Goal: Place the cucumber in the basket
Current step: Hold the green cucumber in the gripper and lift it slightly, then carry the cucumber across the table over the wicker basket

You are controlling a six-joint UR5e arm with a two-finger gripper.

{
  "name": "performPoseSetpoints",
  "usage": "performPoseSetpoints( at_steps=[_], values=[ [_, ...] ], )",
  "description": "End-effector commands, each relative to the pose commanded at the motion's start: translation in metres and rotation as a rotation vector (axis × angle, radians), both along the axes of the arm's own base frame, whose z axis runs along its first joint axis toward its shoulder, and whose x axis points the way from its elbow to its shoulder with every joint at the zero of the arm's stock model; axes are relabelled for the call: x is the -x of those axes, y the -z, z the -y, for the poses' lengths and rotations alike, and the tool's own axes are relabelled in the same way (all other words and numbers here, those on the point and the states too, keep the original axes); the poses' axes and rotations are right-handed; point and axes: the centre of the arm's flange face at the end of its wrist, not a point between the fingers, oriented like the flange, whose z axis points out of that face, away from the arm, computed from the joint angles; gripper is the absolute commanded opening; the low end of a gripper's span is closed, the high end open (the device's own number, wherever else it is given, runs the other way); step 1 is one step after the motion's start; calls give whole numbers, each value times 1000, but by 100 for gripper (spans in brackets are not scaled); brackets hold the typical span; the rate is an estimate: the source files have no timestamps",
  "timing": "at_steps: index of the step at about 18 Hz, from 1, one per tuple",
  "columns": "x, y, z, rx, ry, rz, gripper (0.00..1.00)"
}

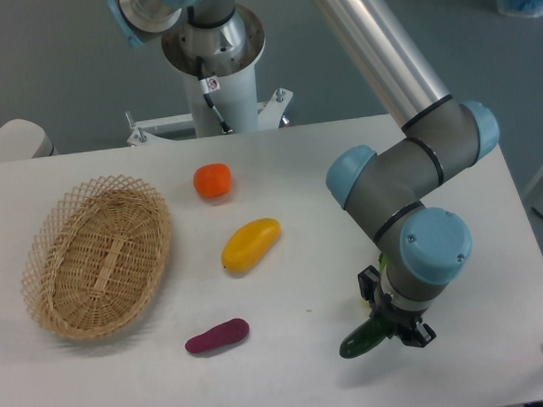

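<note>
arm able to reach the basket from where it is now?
Probably yes. The hand holds the cucumber above the table's right; the basket lies far left and looks empty, with only low fruit between.

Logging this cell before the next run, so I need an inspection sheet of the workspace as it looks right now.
Surface: white table, no spills seen.
Job's things: cucumber near the front right edge, held up in the gripper; basket at left, nothing in it.
Clutter: orange fruit, yellow fruit, purple sweet potato, all apart from one another.
Grippers: gripper holding the cucumber above the table; jaws closed on it.
Cables: one on the arm's base column.
Surroundings: grey floor, blue objects top right.
</note>
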Motion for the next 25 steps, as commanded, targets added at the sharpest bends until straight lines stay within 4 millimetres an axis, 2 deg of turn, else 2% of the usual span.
performPoseSetpoints(
  at_steps=[6, 14, 15, 19, 23, 25],
  values=[
    [-1, -1, -1, 0, -9, 0, 21],
    [-22, 0, -15, -2, 18, 13, 19],
    [-32, -7, -13, -2, 18, 20, 19],
    [-79, -18, -30, -9, -5, 46, 19],
    [-147, -26, -38, 13, 19, 69, 19],
    [-178, -30, -34, 31, 37, 85, 19]
  ],
)
